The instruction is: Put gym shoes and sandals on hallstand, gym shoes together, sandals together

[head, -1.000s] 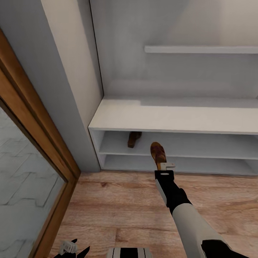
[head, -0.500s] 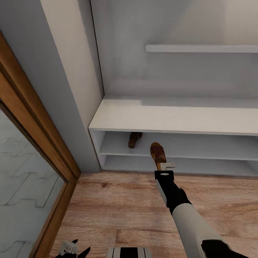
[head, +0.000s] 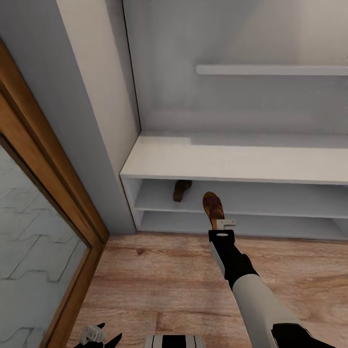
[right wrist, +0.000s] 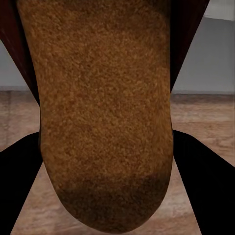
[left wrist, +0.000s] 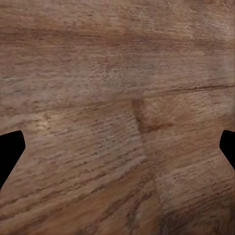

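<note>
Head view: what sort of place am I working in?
Likely a home corridor: a pale grey hallstand with one sandal shelved, wood-plank floor, and a wood-framed door alongside.

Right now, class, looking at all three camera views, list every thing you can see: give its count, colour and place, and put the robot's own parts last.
Dark brown leather sandal on the rack: one, dark brown, on the upper open shelf row, near its left end.
Dark brown sandal with tan insole, held: one, brown and tan, in the right gripper, in front of the shelf rows.
Pale grey hallstand: one, pale grey, against the wall, with bench top and two low shelf rows.
Upper wall shelf: one, pale grey, on the back panel.
Wood-grain plank floor: light brown, before the hallstand.
Wooden-framed glass panel: one, brown frame, at left.
Right gripper: one, black and white, shut on the sandal.
Left gripper: one, black, low over the floor, open.
</note>
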Controlling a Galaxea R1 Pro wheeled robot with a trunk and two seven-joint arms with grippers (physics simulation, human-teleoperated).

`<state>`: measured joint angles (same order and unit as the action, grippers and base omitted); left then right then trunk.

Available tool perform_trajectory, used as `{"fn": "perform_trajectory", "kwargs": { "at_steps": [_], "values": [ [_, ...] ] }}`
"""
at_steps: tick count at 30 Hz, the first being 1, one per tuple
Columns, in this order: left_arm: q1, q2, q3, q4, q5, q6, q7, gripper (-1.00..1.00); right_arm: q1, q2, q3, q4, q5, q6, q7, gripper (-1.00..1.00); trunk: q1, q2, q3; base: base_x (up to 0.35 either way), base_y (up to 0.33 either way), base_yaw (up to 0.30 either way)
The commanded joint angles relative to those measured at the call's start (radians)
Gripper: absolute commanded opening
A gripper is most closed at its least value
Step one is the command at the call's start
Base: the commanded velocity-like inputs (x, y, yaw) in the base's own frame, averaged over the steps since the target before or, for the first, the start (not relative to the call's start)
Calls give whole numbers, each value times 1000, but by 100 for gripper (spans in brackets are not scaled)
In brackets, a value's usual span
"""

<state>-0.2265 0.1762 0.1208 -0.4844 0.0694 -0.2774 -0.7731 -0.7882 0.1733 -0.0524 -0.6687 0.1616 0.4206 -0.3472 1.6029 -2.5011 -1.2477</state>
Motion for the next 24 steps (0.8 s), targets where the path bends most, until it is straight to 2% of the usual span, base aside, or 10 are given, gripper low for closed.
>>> {"fn": "perform_trajectory", "kwargs": {
  "at_steps": [1, 11, 13, 15, 17, 24],
  "values": [
    [-1, 0, 2, 1, 4, 0, -6, 100, 0, 1, -3, -2, 10, 7, 2, -100, 0, 0, 1, 0, 0, 0],
    [-1, -1, 2, 1, 4, 0, -6, 100, 0, 1, -2, -39, 9, 22, 1, -100, 0, 0, 8, 0, 0, 0],
    [-1, -1, 2, 1, 4, 0, -6, 100, -1, 1, -2, -58, 9, 68, 1, -100, 0, 0, 8, 0, 0, 0],
    [-1, -1, 3, 1, 4, 0, -6, 100, -3, 1, -3, -98, 8, 167, 1, -100, 0, 0, 8, 0, 0, 0],
    [-1, -1, 3, 1, 4, 0, -6, 100, -4, 1, -3, -144, 7, 223, 2, -100, 0, 0, 8, 0, 0, 0],
    [-1, -1, 3, 1, 5, 0, -7, 100, -5, 1, -4, -164, 7, 250, 2, -100, 0, 0, 8, 0, 0, 0]
  ]
}}
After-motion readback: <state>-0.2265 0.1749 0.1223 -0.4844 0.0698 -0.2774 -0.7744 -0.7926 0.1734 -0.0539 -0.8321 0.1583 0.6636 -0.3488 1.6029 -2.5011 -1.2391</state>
